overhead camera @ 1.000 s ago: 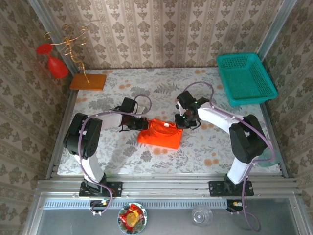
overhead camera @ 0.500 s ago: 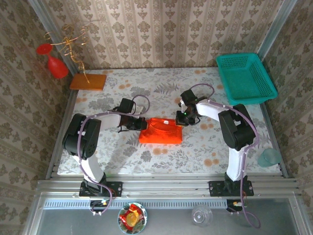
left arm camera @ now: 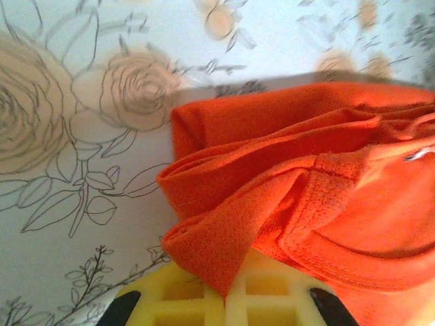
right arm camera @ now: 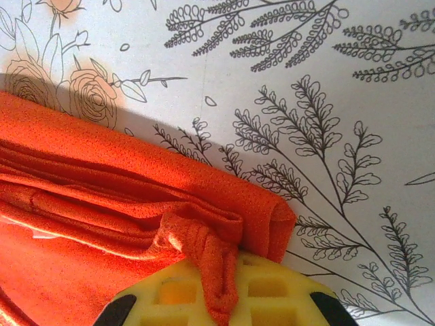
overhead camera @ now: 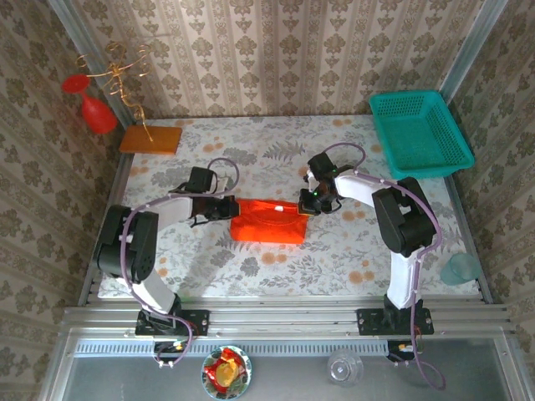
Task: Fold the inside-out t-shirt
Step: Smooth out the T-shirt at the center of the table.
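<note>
While the desk [overhead camera: 359,251] is carrying it at its middle, the inside-out t-shirt [overhead camera: 269,224] is lying as a flat orange-red band. The left hand [overhead camera: 229,209] is gripping its left far corner and the right hand [overhead camera: 306,203] its right. Judging by this, only the left should be travelling, outward to the left, while the right stays still, holding the edge taut. The teal basket [overhead camera: 418,134], orange board [overhead camera: 150,139] and red ornament [overhead camera: 92,113] are sitting well apart, obstructing nothing.
</note>
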Controlling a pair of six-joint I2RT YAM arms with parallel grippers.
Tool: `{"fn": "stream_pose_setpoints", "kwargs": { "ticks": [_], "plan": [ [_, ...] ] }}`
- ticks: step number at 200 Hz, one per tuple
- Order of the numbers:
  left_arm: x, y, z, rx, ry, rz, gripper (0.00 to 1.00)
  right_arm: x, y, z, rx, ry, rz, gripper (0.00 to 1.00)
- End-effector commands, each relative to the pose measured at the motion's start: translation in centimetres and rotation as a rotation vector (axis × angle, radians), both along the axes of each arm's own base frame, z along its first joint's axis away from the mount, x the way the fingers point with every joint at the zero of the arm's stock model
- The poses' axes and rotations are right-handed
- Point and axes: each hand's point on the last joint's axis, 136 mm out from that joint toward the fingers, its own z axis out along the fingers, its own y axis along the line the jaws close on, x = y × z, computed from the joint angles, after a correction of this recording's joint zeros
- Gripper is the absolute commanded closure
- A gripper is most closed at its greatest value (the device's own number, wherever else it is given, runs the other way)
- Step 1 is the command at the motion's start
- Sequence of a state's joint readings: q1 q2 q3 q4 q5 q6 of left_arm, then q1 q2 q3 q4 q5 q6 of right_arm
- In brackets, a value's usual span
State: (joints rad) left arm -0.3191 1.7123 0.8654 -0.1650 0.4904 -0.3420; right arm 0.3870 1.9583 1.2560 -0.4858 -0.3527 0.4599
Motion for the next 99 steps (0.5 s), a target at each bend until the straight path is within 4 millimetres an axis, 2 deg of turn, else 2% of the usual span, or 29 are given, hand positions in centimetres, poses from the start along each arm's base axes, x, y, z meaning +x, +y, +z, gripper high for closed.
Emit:
{"fn": "stream_pose_setpoints", "kwargs": {
  "ticks": [1, 17, 32, 66, 99],
  "plan": [
    [0.6, 2.1, -2.1, 0.088, 0.063, 0.087, 0.97, -1.8, -2.0, -1.6, -0.087, 0.090, -0.023, 1.00],
    [0.6, 2.4, -2.6, 0.107, 0.080, 0.099, 0.94, -1.3, -1.8, -0.4, -0.079, 0.066, -0.028, 1.00],
    [1.0, 2.3, -1.8, 0.097, 0.058, 0.103, 0.90, -0.8, -1.5, 1.1, -0.065, 0.036, -0.034, 1.00],
    [1.5, 2.6, 2.1, 0.088, -0.021, 0.115, 0.74, 0.0, 0.1, 4.9, -0.017, -0.033, -0.012, 1.00],
    [1.2, 3.5, 6.2, 0.090, -0.089, 0.139, 0.66, 0.0, 0.9, 5.4, 0.011, -0.032, -0.001, 1.00]
  ]
}}
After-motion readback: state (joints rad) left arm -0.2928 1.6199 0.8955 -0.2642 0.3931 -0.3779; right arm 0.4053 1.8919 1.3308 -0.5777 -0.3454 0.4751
